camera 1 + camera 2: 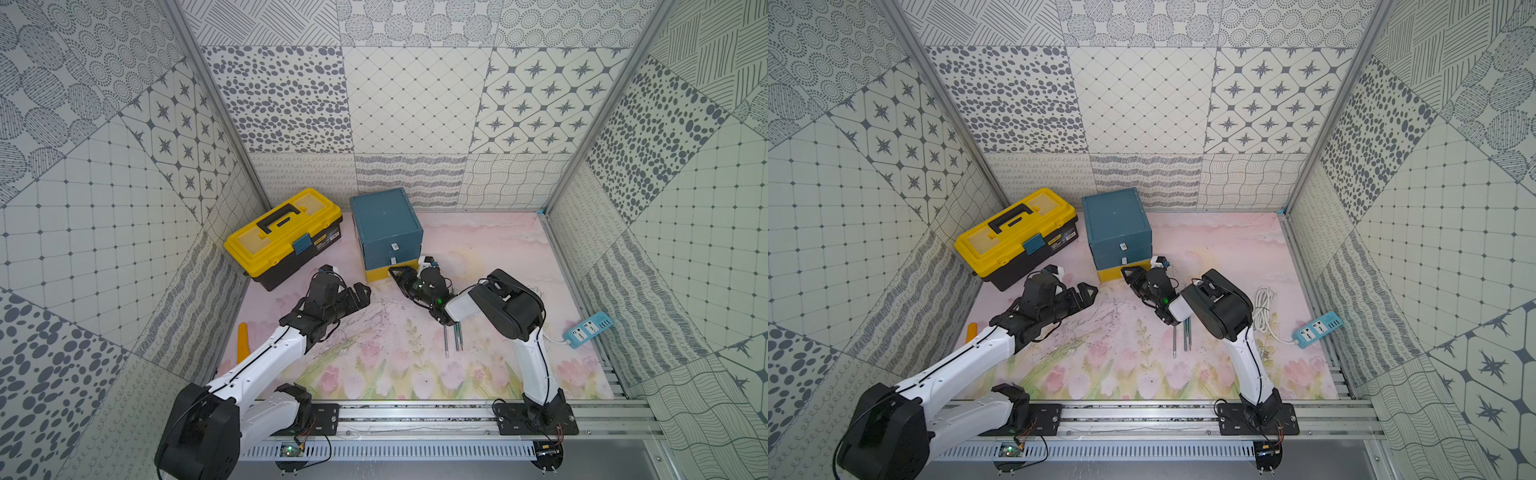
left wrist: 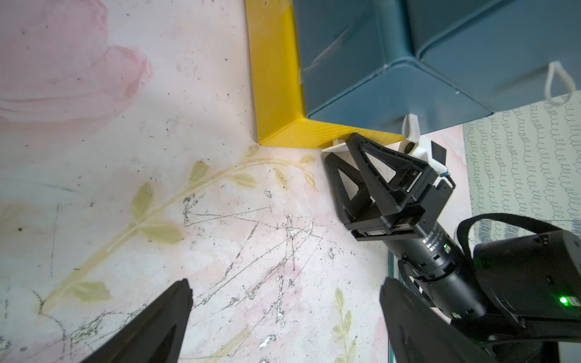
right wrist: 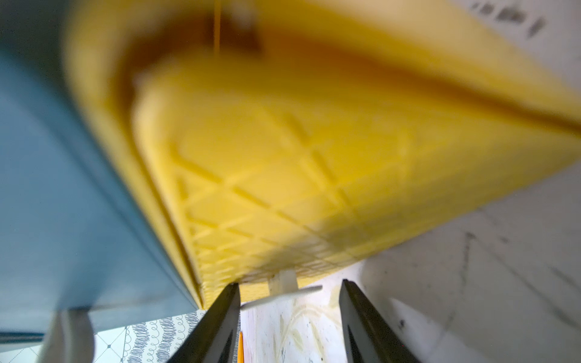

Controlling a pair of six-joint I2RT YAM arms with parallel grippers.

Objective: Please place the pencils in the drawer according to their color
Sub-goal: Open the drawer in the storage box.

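The drawer (image 1: 384,226) (image 1: 1115,224) is a teal cabinet at the back of the mat, with a yellow lowest drawer (image 1: 384,274) (image 2: 276,94). My right gripper (image 1: 402,277) (image 1: 1130,275) (image 2: 341,150) (image 3: 289,284) is at that yellow front, open. Its fingers straddle the small white tab (image 3: 283,290) with a gap on one side. Three grey-teal pencils (image 1: 453,340) (image 1: 1182,340) lie side by side on the mat, their upper ends hidden under the right arm. My left gripper (image 1: 357,293) (image 1: 1086,293) (image 2: 286,283) hovers open and empty to the left of the cabinet.
A yellow-lidded black toolbox (image 1: 282,237) (image 1: 1017,232) stands to the left of the cabinet. A blue power strip (image 1: 588,328) (image 1: 1318,328) with a coiled white cable (image 1: 1264,307) lies by the right wall. An orange-yellow object (image 1: 243,338) lies at the left wall.
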